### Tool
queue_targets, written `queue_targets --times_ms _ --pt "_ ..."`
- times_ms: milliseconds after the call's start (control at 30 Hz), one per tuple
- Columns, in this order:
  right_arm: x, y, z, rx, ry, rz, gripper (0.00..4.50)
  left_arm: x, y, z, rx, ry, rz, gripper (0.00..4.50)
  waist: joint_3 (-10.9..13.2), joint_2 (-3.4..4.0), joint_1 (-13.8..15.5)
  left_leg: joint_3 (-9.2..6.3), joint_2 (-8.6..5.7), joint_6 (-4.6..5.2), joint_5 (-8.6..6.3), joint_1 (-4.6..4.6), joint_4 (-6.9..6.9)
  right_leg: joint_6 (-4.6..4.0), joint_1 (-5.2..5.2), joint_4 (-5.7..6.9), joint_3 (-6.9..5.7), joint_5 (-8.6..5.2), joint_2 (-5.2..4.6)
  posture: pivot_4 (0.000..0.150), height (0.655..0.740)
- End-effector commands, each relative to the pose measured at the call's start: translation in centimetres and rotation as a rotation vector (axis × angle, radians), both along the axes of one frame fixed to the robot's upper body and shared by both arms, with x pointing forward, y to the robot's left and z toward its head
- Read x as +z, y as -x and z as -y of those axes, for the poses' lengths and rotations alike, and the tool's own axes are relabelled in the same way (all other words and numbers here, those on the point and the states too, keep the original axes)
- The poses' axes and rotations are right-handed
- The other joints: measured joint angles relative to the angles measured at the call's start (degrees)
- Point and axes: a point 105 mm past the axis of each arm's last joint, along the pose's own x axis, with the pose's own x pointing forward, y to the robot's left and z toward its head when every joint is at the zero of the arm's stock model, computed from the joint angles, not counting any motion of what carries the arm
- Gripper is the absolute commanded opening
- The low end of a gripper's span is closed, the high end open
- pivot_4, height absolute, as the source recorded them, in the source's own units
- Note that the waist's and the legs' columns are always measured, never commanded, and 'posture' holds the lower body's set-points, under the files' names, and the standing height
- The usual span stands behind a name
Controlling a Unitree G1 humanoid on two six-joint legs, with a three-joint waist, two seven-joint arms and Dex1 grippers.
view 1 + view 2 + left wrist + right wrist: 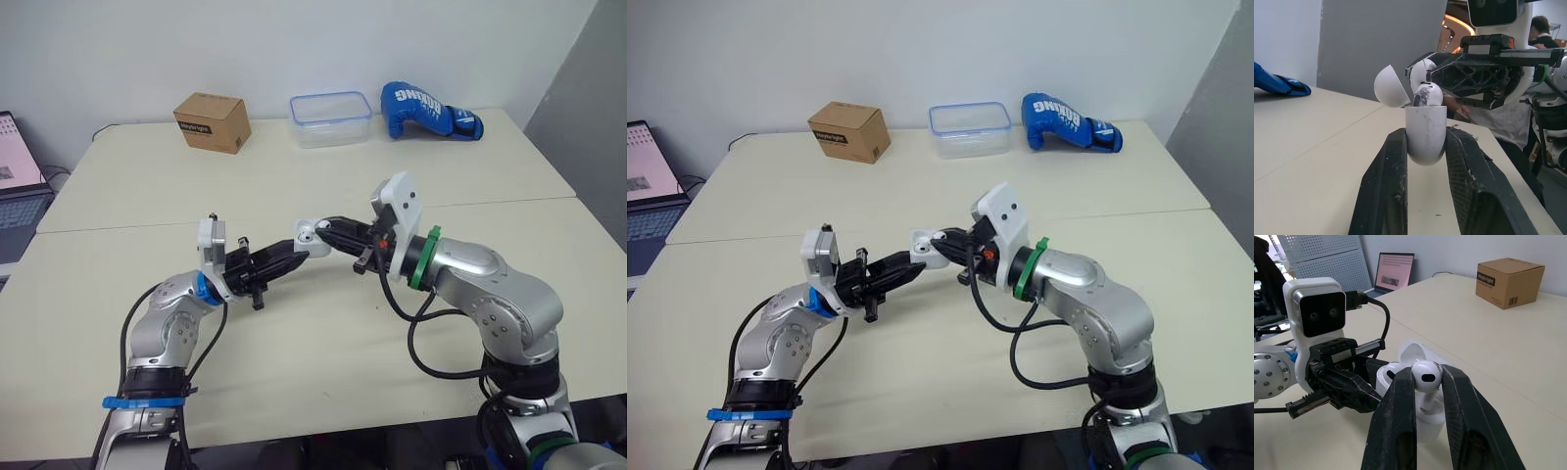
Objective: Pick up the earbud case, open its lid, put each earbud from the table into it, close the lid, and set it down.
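Insertion is the step in hand: the left gripper [1426,137] clamps the open-lidded earbud case [312,235] above the table [294,343], the right gripper [329,233] pinches an earbud [1425,375] at the case mouth, so the next move likely needs an aligned push and release, with table edges well away from the case.

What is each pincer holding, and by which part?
Left pincer grips the open earbud case by the sides of its lower body. Right pincer pinches an earbud by its rounded head.
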Motion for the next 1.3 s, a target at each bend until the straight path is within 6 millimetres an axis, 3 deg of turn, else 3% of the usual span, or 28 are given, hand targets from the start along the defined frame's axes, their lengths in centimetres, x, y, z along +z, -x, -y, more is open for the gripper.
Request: queue_targets --times_ms 33,500,800,1100,1200,1300 --pt "0.5 0.1 -0.2 0.004 0.009 0.025 0.38 1.6 0.4 0.4 -0.019 0.025 0.065 0.75 0.0 0.0 0.0 0.0 0.0 0.0 0.0 0.0 0.0 0.0 0.0 0.0 0.0 0.0 0.0 0.15 0.7307" --pt "0.1 0.0 -0.1 -0.002 0.063 0.053 0.38 2.0 0.3 0.4 -0.009 0.045 0.067 0.75 0.0 0.0 0.0 0.04 0.0 0.0 0.0 0.0 0.0 0.0 0.0 -0.01 0.0 0.0 0.0 0.15 0.7307" --pt "1.0 -0.1 0.1 -0.004 0.039 0.13 3.46 1.9 0.3 0.4 -0.01 0.04 0.066 0.75 0.0 0.0 0.0 0.07 0.0 0.0 0.0 0.0 0.0 0.0 0.01 -0.01 0.0 0.0 0.0 0.15 0.7307" --pt "3.6 1.8 1.6 0.143 -0.065 0.152 3.46 1.6 0.5 0.3 -0.013 0.03 0.057 0.75 0.0 -0.01 0.1 0.09 0.0 0.0 0.0 -0.01 0.0 0.0 0.03 -0.04 -0.01 0.0 0.0 0.15 0.7307" --pt "5.2 1.3 2.7 0.147 -0.094 0.154 2.89 1.5 0.6 0.2 -0.02 0.025 0.053 0.75 0.0 -0.01 0.1 0.09 0.0 0.01 -0.01 -0.01 0.0 0.0 0.04 -0.05 -0.01 0.0 0.0 0.15 0.7307" --pt "5.9 -0.3 3.5 0.101 -0.08 0.155 1.82 1.5 0.8 0.3 -0.041 0.023 0.052 0.75 0.0 -0.01 0.0 0.11 0.01 0.01 0.0 0.0 0.0 0.0 0.03 -0.01 -0.02 0.0 0.01 0.15 0.7307"
